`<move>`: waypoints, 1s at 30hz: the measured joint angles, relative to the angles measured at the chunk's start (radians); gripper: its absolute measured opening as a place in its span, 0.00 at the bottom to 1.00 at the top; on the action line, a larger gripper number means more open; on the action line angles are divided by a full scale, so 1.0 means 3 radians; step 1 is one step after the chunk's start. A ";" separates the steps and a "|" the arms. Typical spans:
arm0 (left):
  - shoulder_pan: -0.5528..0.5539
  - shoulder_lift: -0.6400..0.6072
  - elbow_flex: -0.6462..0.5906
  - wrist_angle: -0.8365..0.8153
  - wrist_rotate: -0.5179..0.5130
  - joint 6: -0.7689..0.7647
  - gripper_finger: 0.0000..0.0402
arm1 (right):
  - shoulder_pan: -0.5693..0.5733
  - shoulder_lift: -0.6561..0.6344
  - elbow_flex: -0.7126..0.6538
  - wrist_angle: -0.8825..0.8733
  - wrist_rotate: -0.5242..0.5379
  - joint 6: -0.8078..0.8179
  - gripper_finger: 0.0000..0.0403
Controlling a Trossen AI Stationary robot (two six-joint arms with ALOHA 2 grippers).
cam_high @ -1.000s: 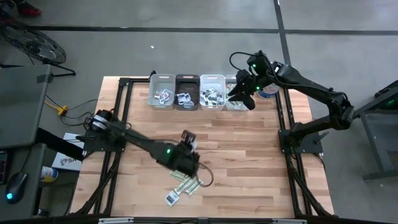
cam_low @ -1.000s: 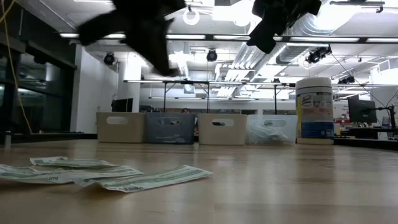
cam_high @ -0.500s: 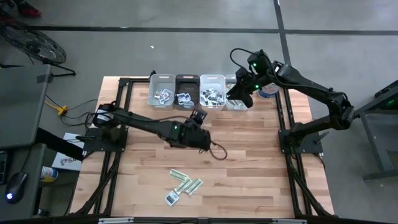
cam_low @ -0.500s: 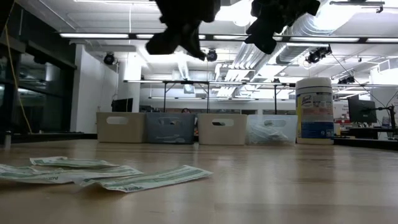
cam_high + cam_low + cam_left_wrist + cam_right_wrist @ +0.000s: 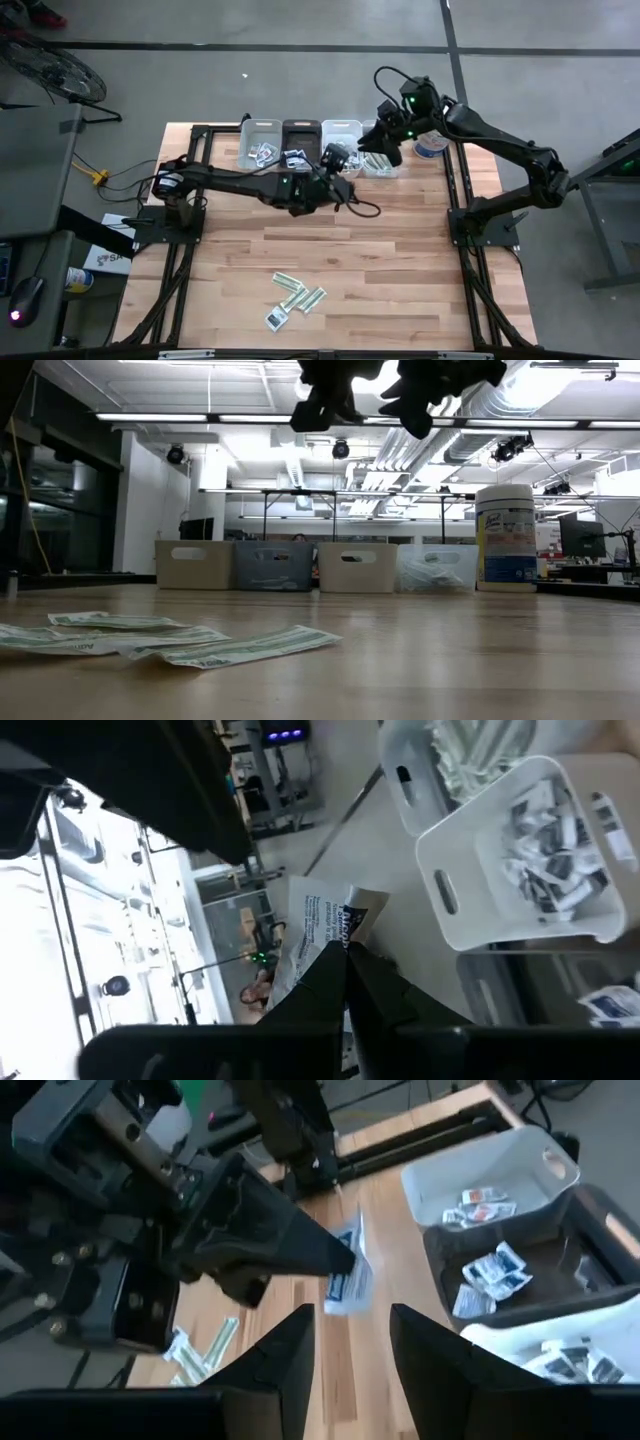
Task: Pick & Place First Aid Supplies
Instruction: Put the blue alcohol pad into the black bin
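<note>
Left end effector (image 5: pixel 335 163) clamped together on one squarish white paper packet with dark-blue print (image 5: pixel 335 925), held up in the air off the surface; right wrist view shows that same packet pinched at the tip of the left fingers. It hangs near the far edge of the wooden surface (image 5: pixel 400 260), just in front of the row of small rectangular plastic bins (image 5: pixel 300 150), about at the white third bin (image 5: pixel 520 860). Right end effector (image 5: pixel 385 140) hovers over the far-right end of the bin row, fingers (image 5: pixel 285 1365) apart, nothing between them.

Bins along the far edge already hold packets: blue-marked squares visible in the first, second and third, and the fourth, clear one (image 5: pixel 378 160) looks filled too, contents hard to tell. Tall white round canister with blue label (image 5: pixel 505 538) stands by the far-right corner, not part of the job.

Still left: small loose pile of narrow green-and-white strip packets (image 5: pixel 298 296) plus one squarish white one (image 5: pixel 276 319), lying near the near edge, middle-left, well apart from both arms.

Judgement: sorting mostly done. Current step is carrying the held packet to a bin; release not yet made. After that, a handful of packets on the surface remain to pick.
</note>
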 joint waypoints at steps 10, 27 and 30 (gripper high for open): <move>0.0061 -0.0001 0.0032 0.0068 0.0009 0.0023 0.00 | 0.0004 0.0111 0.0000 0.0311 -0.0016 0.0395 0.31; 0.0924 -0.0141 0.0028 -0.0888 0.1274 -0.1637 0.00 | -0.0197 0.0163 0.0000 0.0137 -0.0020 0.0363 0.31; 0.1114 -0.0178 0.0028 -0.1074 0.1773 -0.1959 0.00 | -0.0230 0.0162 0.0000 0.0090 -0.0021 0.0358 0.31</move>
